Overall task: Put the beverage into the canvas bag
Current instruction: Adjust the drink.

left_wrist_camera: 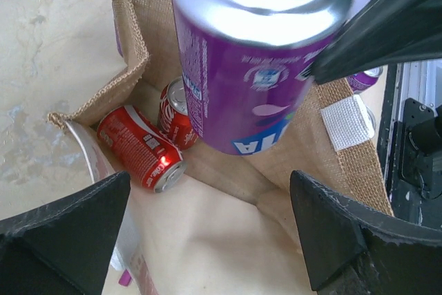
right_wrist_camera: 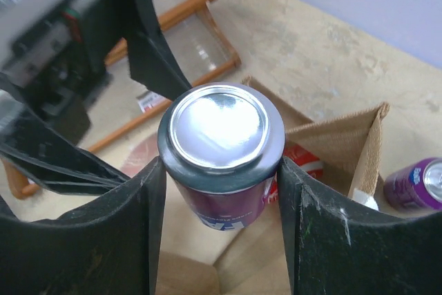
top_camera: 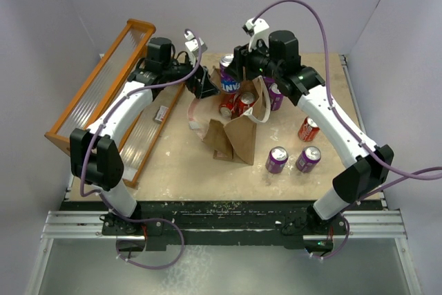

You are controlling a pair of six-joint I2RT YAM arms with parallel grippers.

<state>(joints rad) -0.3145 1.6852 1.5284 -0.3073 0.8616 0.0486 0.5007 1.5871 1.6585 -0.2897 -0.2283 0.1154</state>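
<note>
Right claw (right_wrist_camera: pixel 219 174) is clamped on a purple soda can (right_wrist_camera: pixel 219 129), one finger on each side of the body, and the can's plain silver end faces the wrist cam. I see the can hanging over the open mouth of the canvas bag (top_camera: pixel 242 136), at the far end of the opening. I can't tell whether its lower end has passed the rim.

Left claw (left_wrist_camera: pixel 210 184) is spread wide w/ nothing between the fingers. It sits at the bag's left edge and looks down into the bag. From that view the tan woven wall (left_wrist_camera: pixel 131 46) frames the purple can. Two red cola cans are at the bottom of the bag, touching each other: one (left_wrist_camera: pixel 141 148) on its side nearer the cam, one (left_wrist_camera: pixel 176 112) upright behind it. A white handle patch (left_wrist_camera: pixel 347 122) is sewn to the wall on the right.

On the counter (top_camera: pixel 186 164), right of the bag, two purple cans (top_camera: pixel 276 159) (top_camera: pixel 308 159) stand side by side, near each other. A red can (top_camera: pixel 309 129) stands further back. Another purple can (top_camera: pixel 275 94) is just beside the bag, partly under the right arm. An orange slatted rack (top_camera: pixel 103 88) runs along the left edge, apart from the bag.
</note>
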